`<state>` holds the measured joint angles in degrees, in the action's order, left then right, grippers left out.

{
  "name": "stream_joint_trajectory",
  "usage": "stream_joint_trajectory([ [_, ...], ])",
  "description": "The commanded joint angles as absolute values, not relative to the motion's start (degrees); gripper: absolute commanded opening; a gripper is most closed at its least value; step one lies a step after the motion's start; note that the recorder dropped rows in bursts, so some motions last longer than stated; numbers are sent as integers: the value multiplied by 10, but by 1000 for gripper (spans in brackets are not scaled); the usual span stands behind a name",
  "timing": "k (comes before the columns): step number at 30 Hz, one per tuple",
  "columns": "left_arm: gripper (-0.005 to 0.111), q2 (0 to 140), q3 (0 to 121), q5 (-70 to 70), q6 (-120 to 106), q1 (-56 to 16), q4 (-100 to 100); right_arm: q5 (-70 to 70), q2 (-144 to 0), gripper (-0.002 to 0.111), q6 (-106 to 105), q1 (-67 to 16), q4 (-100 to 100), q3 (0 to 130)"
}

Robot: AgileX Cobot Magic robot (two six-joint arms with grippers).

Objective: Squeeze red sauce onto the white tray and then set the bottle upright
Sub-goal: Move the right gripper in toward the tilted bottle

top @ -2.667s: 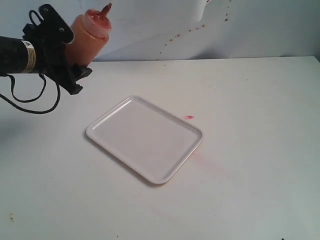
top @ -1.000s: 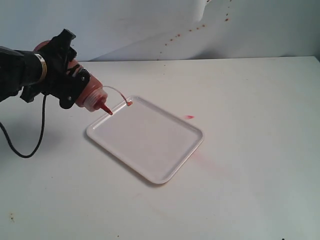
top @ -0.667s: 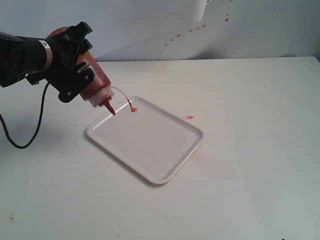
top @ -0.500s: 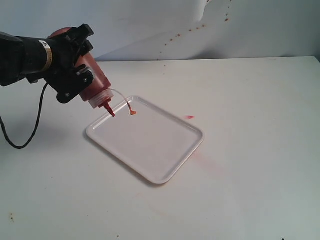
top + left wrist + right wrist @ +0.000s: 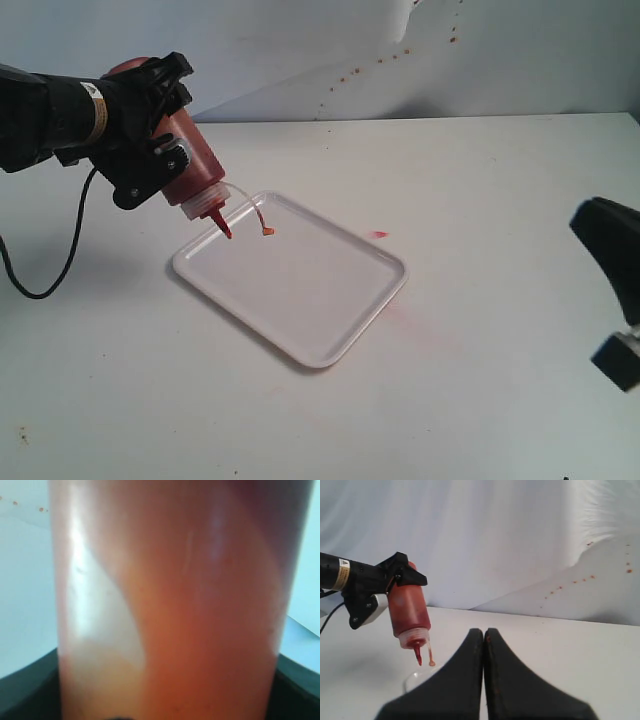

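My left gripper (image 5: 150,150) is shut on the bottle (image 5: 190,160), an orange-red squeeze bottle held upside down with its red nozzle (image 5: 223,224) just above the far left corner of the white tray (image 5: 300,300). Its cap (image 5: 267,231) dangles on a tether beside the nozzle. In the left wrist view the bottle (image 5: 170,605) fills the picture. The tray's surface shows no glossy red sauce. My right gripper (image 5: 484,632) is shut and empty; it enters the exterior view at the right edge (image 5: 610,290), far from the tray. The right wrist view shows the bottle (image 5: 409,615) hanging nozzle down.
A small pale-red smear (image 5: 379,234) lies on the table just beyond the tray, and a faint pink stain (image 5: 405,312) sits by the tray's right corner. Red specks dot the white backdrop (image 5: 360,70). A black cable (image 5: 60,270) hangs from the left arm.
The left gripper swung the bottle from nozzle-up to nozzle-down over the tray's far left corner, then steepened it slightly. The right gripper has come into the exterior view at the right edge.
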<state>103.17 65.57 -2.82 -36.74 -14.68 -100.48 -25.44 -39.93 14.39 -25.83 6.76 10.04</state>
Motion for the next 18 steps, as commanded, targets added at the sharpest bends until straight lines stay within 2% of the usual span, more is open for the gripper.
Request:
stream_joint_trajectory([
  [1, 0, 1023, 663, -26, -365, -149, -999, -324, -501, 0, 169, -269, 128, 157],
  [4, 0, 1023, 663, -26, -367, -149, -999, -364, -574, 0, 169, -269, 162, 199],
  [18, 0, 1023, 663, -26, -377, -149, -999, -352, -844, 0, 169, -268, 173, 393],
])
